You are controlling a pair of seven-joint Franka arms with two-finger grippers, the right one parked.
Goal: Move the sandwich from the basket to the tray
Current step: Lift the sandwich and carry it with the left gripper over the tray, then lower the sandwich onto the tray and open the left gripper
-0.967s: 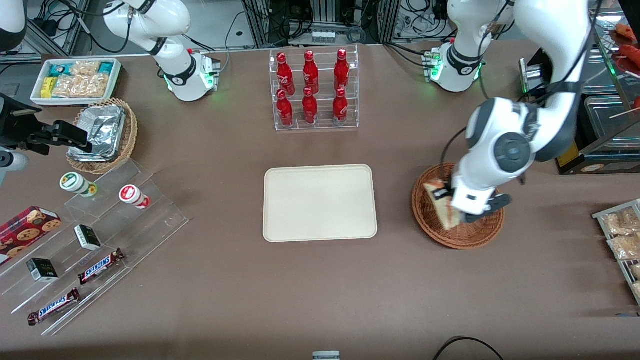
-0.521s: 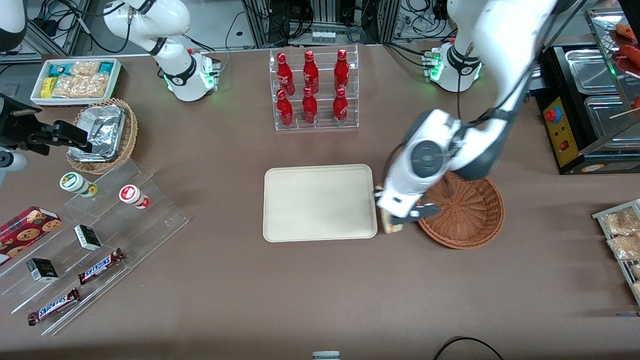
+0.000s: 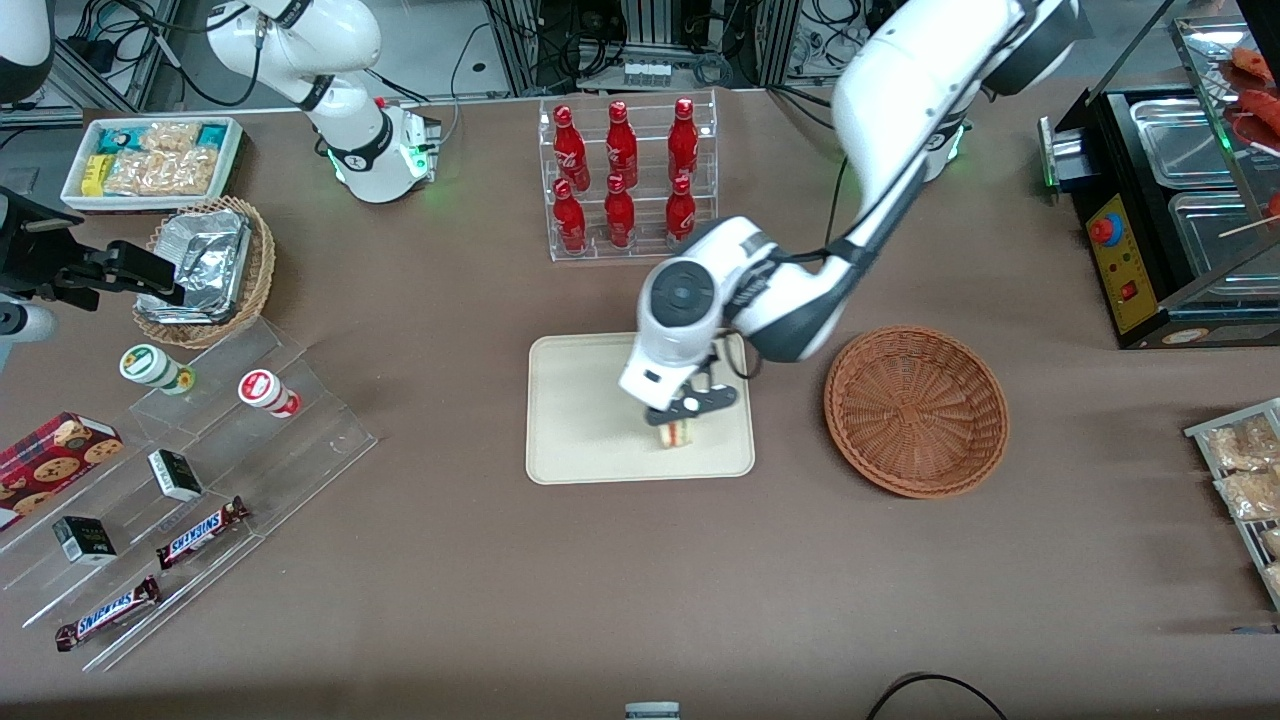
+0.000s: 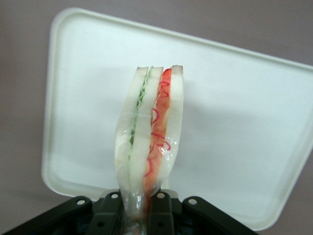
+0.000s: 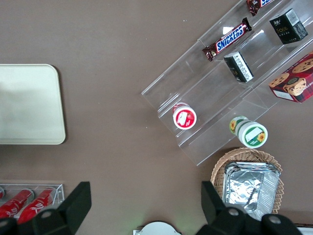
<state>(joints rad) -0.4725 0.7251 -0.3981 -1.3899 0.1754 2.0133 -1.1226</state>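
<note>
My gripper (image 3: 682, 415) hangs over the cream tray (image 3: 580, 400), shut on the sandwich (image 3: 678, 433). In the left wrist view the wrapped white-bread sandwich (image 4: 149, 132) with green and red filling is pinched at its narrow end between the black fingers (image 4: 164, 215), with the tray (image 4: 234, 122) beneath it. I cannot tell whether the sandwich touches the tray. The reddish-brown wicker basket (image 3: 916, 410) stands beside the tray toward the working arm's end, with nothing in it.
A clear rack of red bottles (image 3: 625, 180) stands farther from the front camera than the tray. Toward the parked arm's end are a tan basket with foil (image 3: 205, 268), a white snack bin (image 3: 152, 160) and acrylic steps with candy bars (image 3: 190, 470).
The gripper carried the sandwich out of the basket, past the tray's rim, and now holds it over the tray. The basket is left bare.
</note>
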